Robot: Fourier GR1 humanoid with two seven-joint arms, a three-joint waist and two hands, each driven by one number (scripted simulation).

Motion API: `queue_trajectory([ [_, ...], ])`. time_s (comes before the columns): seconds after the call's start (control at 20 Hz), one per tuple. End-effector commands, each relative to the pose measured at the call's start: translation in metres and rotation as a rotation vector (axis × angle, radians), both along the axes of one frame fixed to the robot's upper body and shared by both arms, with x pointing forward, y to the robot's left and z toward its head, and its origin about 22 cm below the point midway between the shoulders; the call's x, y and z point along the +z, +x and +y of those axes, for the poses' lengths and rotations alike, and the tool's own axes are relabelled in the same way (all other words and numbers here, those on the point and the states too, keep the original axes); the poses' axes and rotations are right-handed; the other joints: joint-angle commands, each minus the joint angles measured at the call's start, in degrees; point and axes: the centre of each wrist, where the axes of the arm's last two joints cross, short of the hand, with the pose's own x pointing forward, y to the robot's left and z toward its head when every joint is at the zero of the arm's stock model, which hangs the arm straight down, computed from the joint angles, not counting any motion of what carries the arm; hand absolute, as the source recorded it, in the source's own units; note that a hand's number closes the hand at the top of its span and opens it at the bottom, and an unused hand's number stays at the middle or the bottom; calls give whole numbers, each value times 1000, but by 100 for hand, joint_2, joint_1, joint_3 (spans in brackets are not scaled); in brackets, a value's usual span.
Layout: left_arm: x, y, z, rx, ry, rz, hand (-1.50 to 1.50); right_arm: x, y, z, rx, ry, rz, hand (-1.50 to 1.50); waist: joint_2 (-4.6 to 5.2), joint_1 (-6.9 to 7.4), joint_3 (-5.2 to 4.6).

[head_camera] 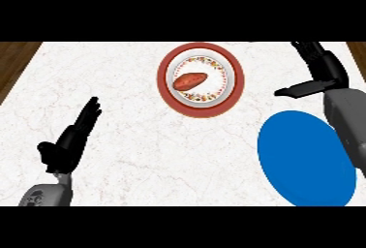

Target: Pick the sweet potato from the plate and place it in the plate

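Sitting on the red-rimmed plate (201, 108) in the upper middle of the frame, the sweet potato (190, 81) isn't touched by anything. Blue plate (306, 160) is at the lower right. Right hand (325, 65) is up in the upper right corner, fingers straight and thumb spread, holding nothing. Left hand (68, 140) rests lower left, also open and holding nothing.

The right forearm (347, 118) hides the right rim of the blue plate (300, 155).
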Motion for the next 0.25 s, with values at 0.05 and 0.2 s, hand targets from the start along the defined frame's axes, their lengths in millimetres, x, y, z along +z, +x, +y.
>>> queue_trajectory([
  [0.05, 2, 2, -13, 4, -14, -10, 0, 1, -3, -11, -1, -32, -19, -150, 13, 49, 3],
  [0.2, 7, 12, -10, 3, 8, -12, 0, -19, -13, -11, -36, -18, -40, -150, 38, 39, 9],
])
